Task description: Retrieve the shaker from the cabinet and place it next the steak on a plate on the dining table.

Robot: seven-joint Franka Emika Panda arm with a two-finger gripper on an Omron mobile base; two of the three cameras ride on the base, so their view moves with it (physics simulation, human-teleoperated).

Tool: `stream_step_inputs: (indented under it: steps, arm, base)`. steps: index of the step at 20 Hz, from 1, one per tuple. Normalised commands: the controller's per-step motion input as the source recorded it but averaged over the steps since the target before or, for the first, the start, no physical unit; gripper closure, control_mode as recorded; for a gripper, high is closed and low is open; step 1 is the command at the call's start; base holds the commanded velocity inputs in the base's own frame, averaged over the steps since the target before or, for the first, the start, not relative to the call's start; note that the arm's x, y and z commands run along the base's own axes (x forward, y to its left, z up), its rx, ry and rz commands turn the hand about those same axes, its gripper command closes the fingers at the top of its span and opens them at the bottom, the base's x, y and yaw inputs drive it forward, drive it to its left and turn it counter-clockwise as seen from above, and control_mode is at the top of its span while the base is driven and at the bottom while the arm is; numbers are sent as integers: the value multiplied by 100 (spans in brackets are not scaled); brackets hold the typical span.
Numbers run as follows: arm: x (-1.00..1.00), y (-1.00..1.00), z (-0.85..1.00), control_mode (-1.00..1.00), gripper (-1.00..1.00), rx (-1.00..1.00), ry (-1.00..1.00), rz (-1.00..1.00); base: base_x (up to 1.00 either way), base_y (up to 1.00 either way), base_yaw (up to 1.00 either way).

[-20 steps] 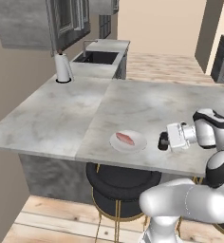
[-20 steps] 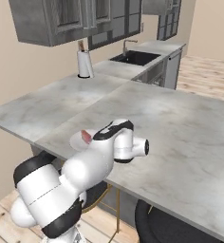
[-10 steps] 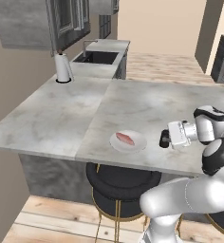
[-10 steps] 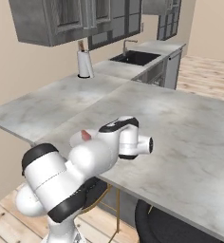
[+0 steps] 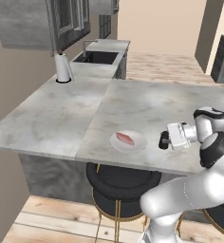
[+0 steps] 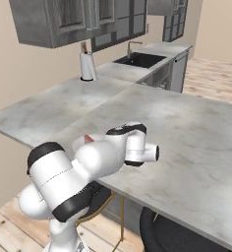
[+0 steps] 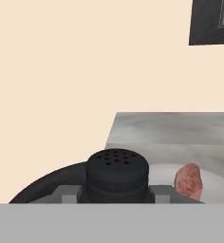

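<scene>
Grey marble-look tabletop (image 5: 133, 102), smooth with a soft sheen, cloudy veining across it. On it, the round white plate (image 5: 137, 144) looks glazed and glossy; the pinkish-red steak (image 5: 125, 139) is moist, slightly mottled. The small black shaker (image 7: 116, 174) shows matt plastic, its perforated top dull. Upper left of the frame, the grey cabinet (image 5: 33, 21) reads as wood grain, satin. White paper-towel roll (image 5: 62, 67), soft matt paper.

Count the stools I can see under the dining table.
2: one stool under the plate's edge, another further right, partly cut off. More may be hidden.
</scene>
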Motion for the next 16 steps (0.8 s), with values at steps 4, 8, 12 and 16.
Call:
stream_step_inputs:
  steps: [4,8,12,16]
  arm:
    - [13,0,-7,-100,100,1,0,1]
    - [12,0,-13,-100,100,0,0,0]
    - [5,0,-20,-100,100,0,1,0]
    - [4,0,-22,-100,100,0,0,0]
  base:
    - [0,0,0]
    - [0,0,0]
    - [0,0,0]
    - [0,0,0]
